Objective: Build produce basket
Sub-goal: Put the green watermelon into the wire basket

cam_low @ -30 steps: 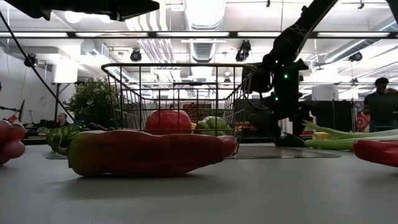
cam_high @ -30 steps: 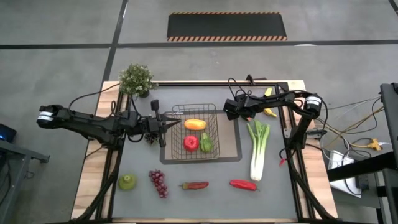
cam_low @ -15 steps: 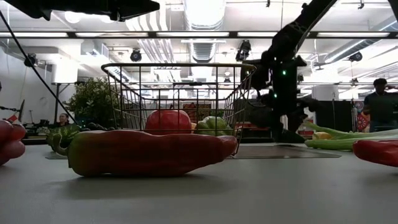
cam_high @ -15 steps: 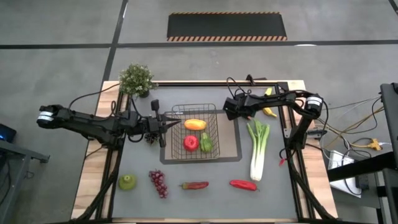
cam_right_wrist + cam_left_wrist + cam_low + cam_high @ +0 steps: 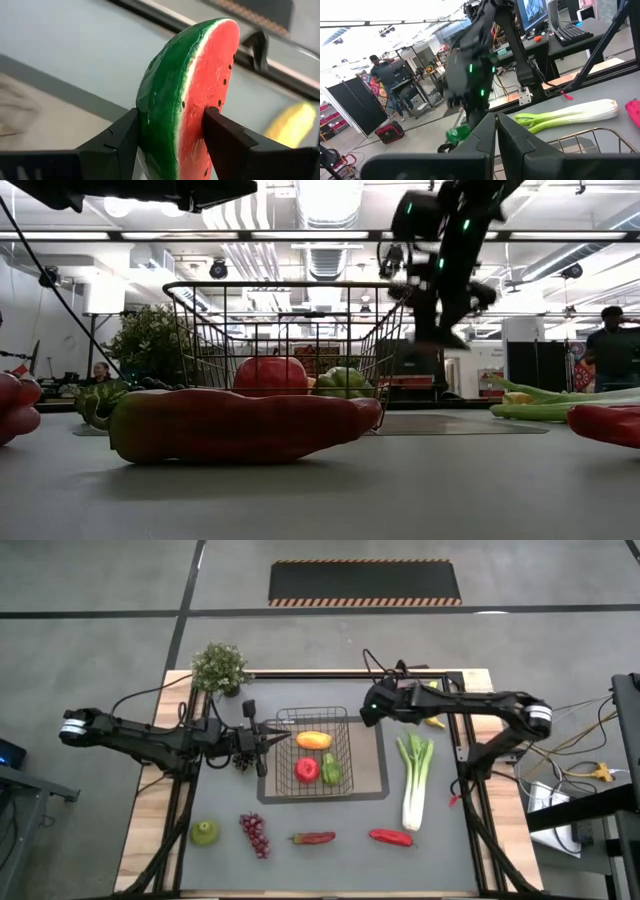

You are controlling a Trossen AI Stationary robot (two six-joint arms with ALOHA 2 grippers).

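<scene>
The dark wire basket [image 5: 312, 752] stands on the grey mat [image 5: 372, 780] and holds an orange piece [image 5: 314, 740], a red apple [image 5: 307, 769] and a green fruit [image 5: 331, 771]. My right gripper [image 5: 370, 708] hangs high off the basket's far right corner, shut on a watermelon slice [image 5: 190, 85]. In the low view my right gripper [image 5: 437, 330] is well above the table. My left gripper [image 5: 280, 739] is shut, level and empty over the basket's left rim. A leek [image 5: 415, 775] and a banana [image 5: 432, 721] lie at the right. My right gripper pinches the watermelon slice between its two fingers, one on the green rind [image 5: 150, 117], the other on the red flesh face [image 5: 197, 125]. The fingers slant downward. The slice reaches out past the fingertips and hangs clear of the table.
Along the near edge lie a green pear [image 5: 205, 832], purple grapes [image 5: 254, 833] and two red peppers [image 5: 313, 837] [image 5: 390, 836]. A potted plant [image 5: 220, 667] stands at the far left corner. A person [image 5: 610, 345] stands in the room beyond the table.
My right gripper has risen from just above the mat beside the basket's far right corner to about the height of the basket's rim, rolling a little. It carries the watermelon slice, now lifted clear of the table.
</scene>
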